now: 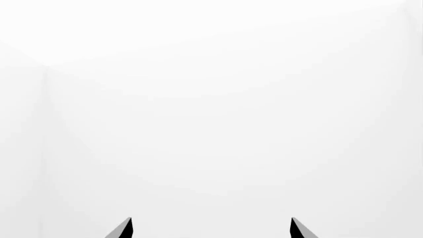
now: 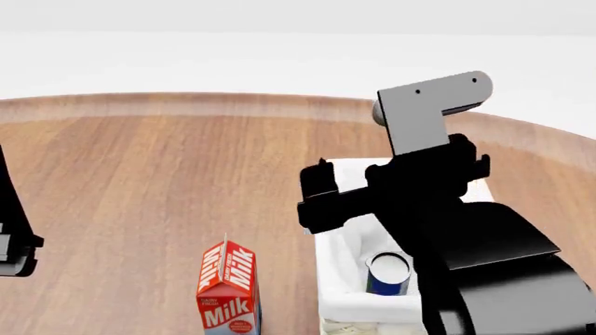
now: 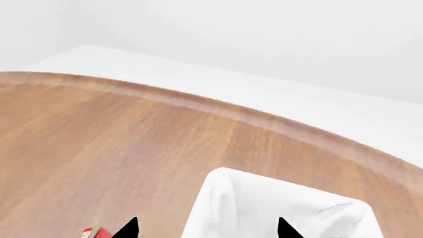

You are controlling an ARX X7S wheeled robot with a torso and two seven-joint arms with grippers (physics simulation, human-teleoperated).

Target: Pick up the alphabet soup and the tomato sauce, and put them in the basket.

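The alphabet soup (image 2: 389,273), a blue can with a pale top, stands upright inside the basket (image 2: 337,279), which is cream-white with a white cloth lining. My right arm hangs over the basket and hides much of it. In the right wrist view my right gripper (image 3: 206,229) is open and empty, just above the basket's lining (image 3: 278,208). My left gripper (image 1: 211,229) is open too, and its view holds only white walls. The tomato sauce is out of view.
A red and white milk carton (image 2: 228,289) stands on the round wooden table (image 2: 139,174) left of the basket; its top (image 3: 89,232) shows in the right wrist view. Part of my left arm (image 2: 14,237) sits at the table's left edge.
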